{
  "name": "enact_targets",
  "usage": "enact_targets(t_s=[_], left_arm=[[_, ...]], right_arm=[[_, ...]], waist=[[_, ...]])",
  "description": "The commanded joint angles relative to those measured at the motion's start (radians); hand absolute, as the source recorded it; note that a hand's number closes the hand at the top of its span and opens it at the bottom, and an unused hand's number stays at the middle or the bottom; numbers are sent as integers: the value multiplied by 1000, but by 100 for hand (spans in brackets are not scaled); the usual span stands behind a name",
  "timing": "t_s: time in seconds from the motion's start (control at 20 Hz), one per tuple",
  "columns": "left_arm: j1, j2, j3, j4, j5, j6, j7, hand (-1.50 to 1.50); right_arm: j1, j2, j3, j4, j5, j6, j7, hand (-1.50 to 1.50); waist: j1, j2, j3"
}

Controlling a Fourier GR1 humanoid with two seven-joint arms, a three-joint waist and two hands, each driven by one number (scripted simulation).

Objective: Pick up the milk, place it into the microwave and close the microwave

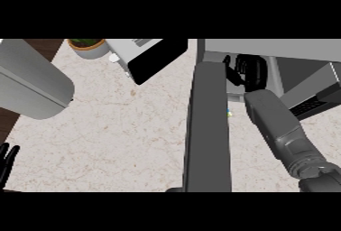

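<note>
The microwave [266,47] stands at the top right, and its dark grey door [208,131] is swung open toward me, seen edge-on down the middle. My right hand [248,70] is up inside the microwave's opening, just right of the door's hinge end, with its forearm running down to the lower right. The milk does not show as a whole. A small green and blue speck [228,113] peeks out beside the door's right edge, and I cannot tell whether it is the carton. My left hand [8,160] rests open at the lower left edge, fingers up.
A large grey cylinder [30,81] lies over the counter's left edge. A potted plant [90,45] stands at the back, with a white and black appliance [149,56] beside it. Beige marble counter [126,135] spreads left of the door.
</note>
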Motion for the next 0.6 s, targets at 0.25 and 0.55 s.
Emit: enact_targets(t_s=[0.25, 0.55], left_arm=[[-33, 9, -13, 22, -8, -5, 10, -150], [-85, 13, -11, 58, -12, 20, 32, -150]], right_arm=[[24, -54, -7, 43, 9, -17, 0, 150], [16, -88, 8, 63, 31, -39, 28, 150]], waist=[[21, 14, 2], [21, 16, 2]])
